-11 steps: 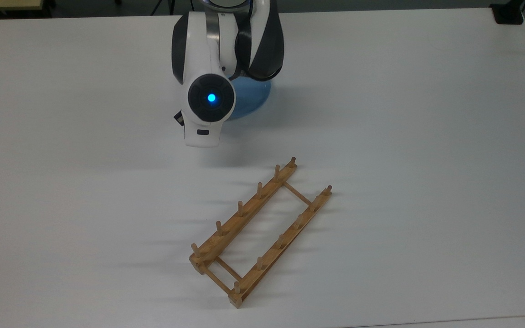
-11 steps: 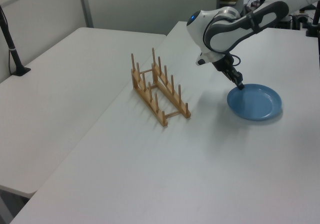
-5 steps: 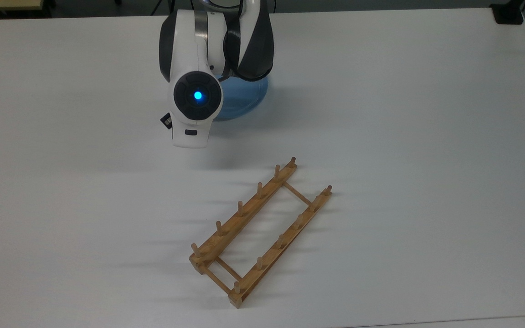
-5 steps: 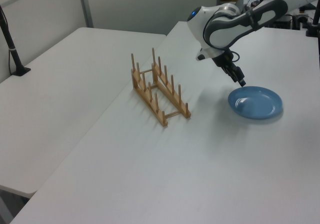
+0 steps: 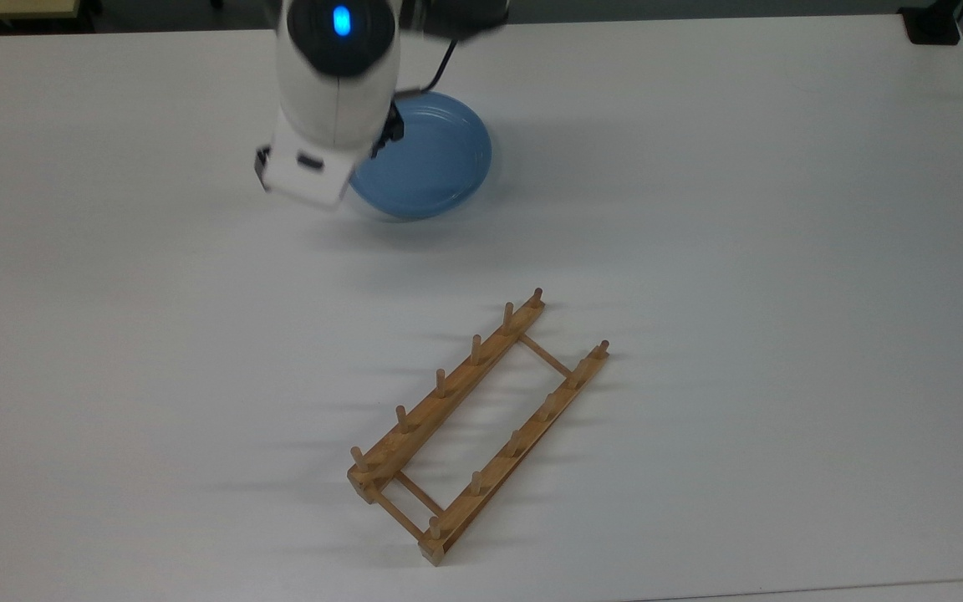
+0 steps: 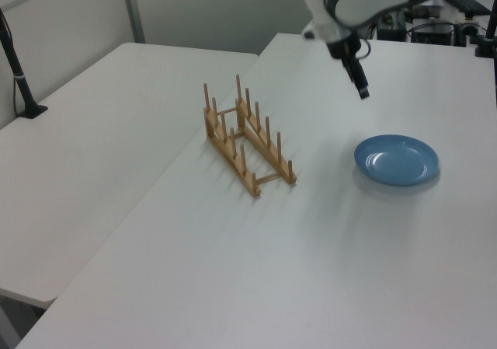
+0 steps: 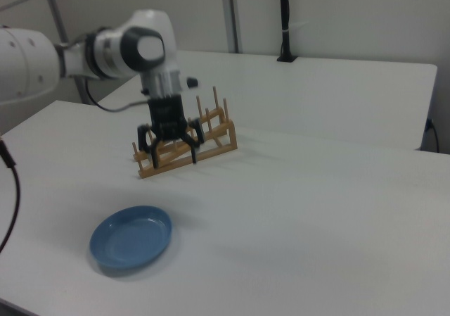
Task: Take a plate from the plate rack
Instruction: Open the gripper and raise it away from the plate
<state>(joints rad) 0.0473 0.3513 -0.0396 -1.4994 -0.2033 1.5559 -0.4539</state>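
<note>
White bench [image 5: 782, 251]: plate [image 5: 431, 159] lying flat, plate rack [image 5: 473, 426] apart; claw [image 7: 173, 154] spread, empty, risen higher than before.

One plate [image 5: 423, 159], blue, lies flat on the counter [image 5: 741, 251]. One rack [image 5: 477, 426], wooden, stands on the same counter. The rack has two rails, each bearing six upright pegs, twelve in all, and three thin crossbars joining the rails. One robot arm [image 5: 335, 92] with one pincer [image 7: 172, 147] is present. A second counter [image 6: 85, 139] adjoins the first.
</note>
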